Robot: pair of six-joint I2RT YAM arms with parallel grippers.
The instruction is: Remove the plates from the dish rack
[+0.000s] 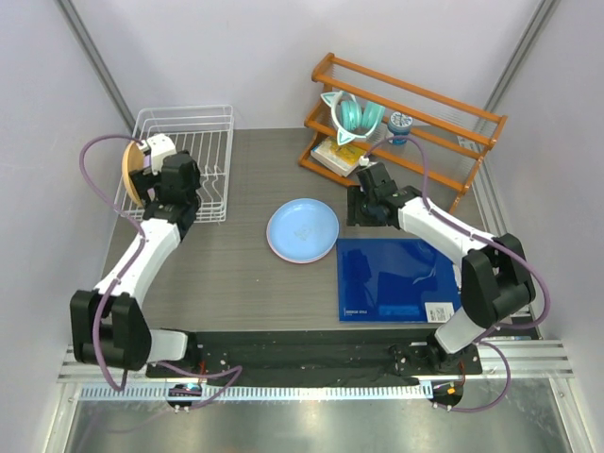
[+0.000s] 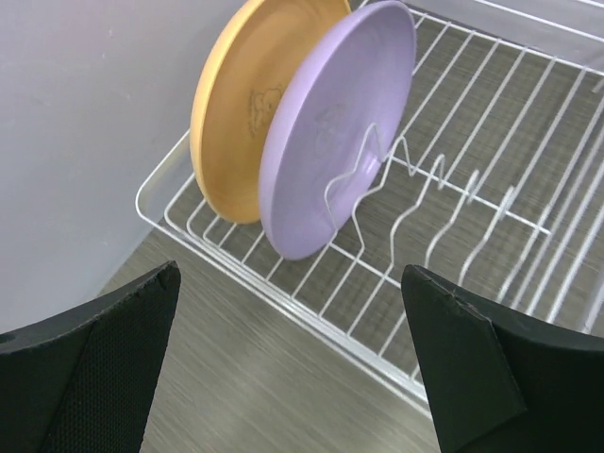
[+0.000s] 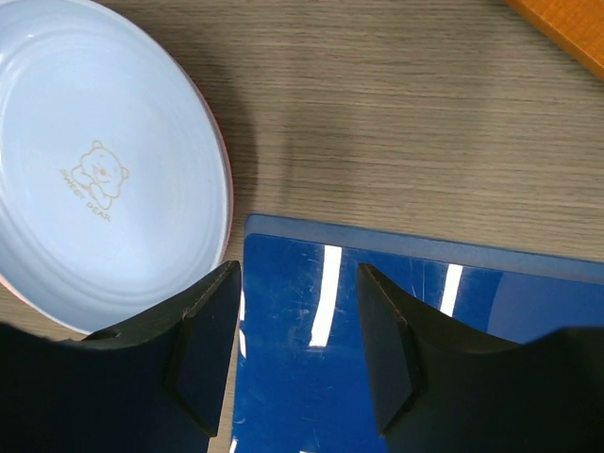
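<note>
- Plates, where do we log them?
- Two in the dish rack (image 2: 472,217): lavender plate (image 2: 330,132) and yellow-orange plate (image 2: 241,104). Both stand on edge at one end, leaning the same way. The lavender one is propped against a wire prong, with the yellow-orange one just behind it. The prongs are why they stay upright.
- Other two?
- Out on the table (image 1: 236,274). The blue plate (image 1: 302,229) lies flat, face up. We see a pink rim under its edge, so we call the pink plate (image 3: 228,189) stacked beneath it. Half unloaded, in our judgement.
- Left gripper?
- The left gripper (image 2: 291,283) hovers in front of the rack, fingers spread wide with nothing between them, facing the lavender plate, which is the nearer one. We read that as lining up for it. The jaws would need to straddle the rim, and the prong sits close enough that it could snag.
- Right?
- The right gripper (image 3: 297,274) is low over the corner of the blue mat (image 3: 510,283), just beside the stack. Its fingers are parted and empty. It isn't touching the mat.
- Rest?
- An orange wooden shelf (image 1: 415,91) at the far right holds a white and teal basket with teal dishes in it, well apart from the rack.
</note>
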